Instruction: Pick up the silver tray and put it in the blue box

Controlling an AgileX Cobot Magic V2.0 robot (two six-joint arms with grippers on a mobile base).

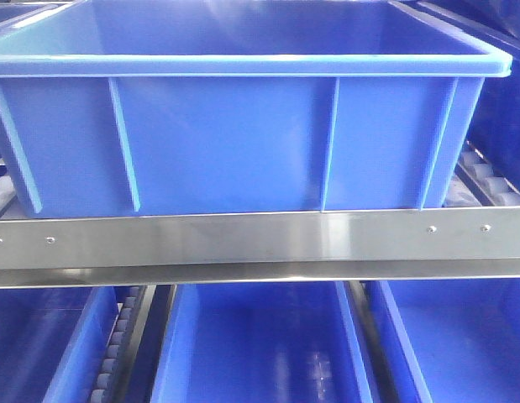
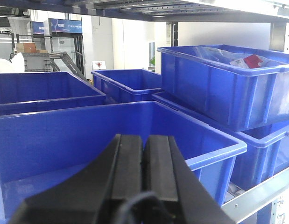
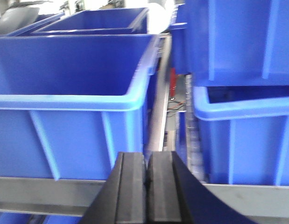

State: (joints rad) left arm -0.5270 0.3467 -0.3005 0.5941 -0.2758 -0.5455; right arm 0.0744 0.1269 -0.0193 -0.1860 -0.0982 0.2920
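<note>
— What's nearest the wrist cameras?
— The left gripper (image 2: 144, 163) and right gripper (image 3: 146, 182); both sets of jaws are pressed together, holding nothing.
— And the blue box (image 1: 243, 134)?
— Just beyond the left jaws, open and seemingly bare inside; in the right wrist view it sits ahead and to the left, behind the steel crossbar (image 1: 260, 239).
— The silver tray?
— It shows in no view. Both wrist views show the stacked crates (image 2: 228, 88), their contents hard to make out.
</note>
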